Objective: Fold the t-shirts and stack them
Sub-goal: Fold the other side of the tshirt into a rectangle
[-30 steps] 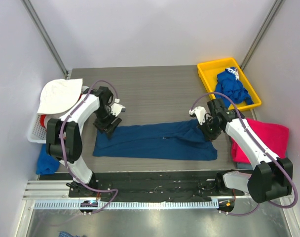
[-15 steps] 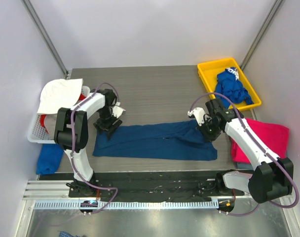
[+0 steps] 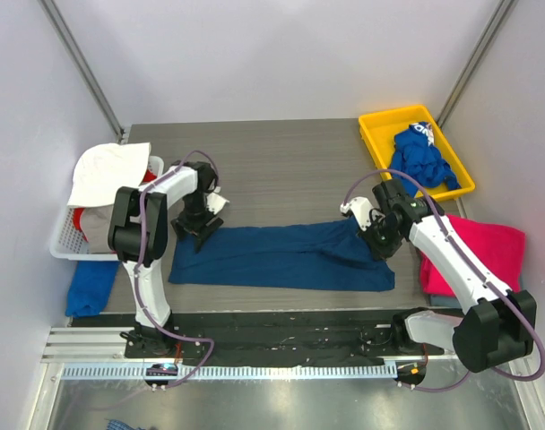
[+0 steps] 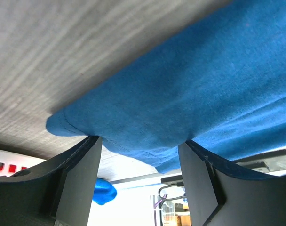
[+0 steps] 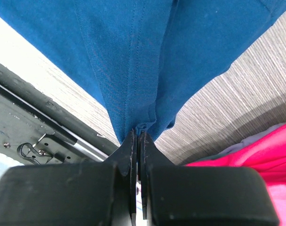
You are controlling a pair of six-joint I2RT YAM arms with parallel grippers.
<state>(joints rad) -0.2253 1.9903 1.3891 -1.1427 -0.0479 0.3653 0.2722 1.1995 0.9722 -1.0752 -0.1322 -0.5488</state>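
A navy t-shirt [image 3: 281, 257] lies folded into a long strip across the table [image 3: 281, 166]. My left gripper [image 3: 198, 231] stands over its upper left corner. In the left wrist view that gripper [image 4: 138, 157] is open, its fingers [image 4: 79, 174] wide apart with the navy t-shirt's [image 4: 190, 80] hem edge lying between them. My right gripper [image 3: 374, 239] is shut on the strip's upper right end, and the right wrist view shows this gripper [image 5: 138, 135] pinching a bunched fold of the navy t-shirt [image 5: 133, 52]. A magenta-pink t-shirt [image 3: 483, 255] lies at the right edge. The royal-blue t-shirt [image 3: 423, 159] sits crumpled in the yellow tray [image 3: 373, 134].
A white basket [image 3: 64, 237] holding a white cloth [image 3: 107, 172] stands at the table's left edge. A blue cloth [image 3: 89, 287] lies below it, on the table. The arms' black mounting rail [image 3: 281, 333] runs along the near edge.
My left arm's elbow has swung in toward its gripper, which stays at the shirt's left corner. The right gripper has shifted slightly left, still pinching the shirt.
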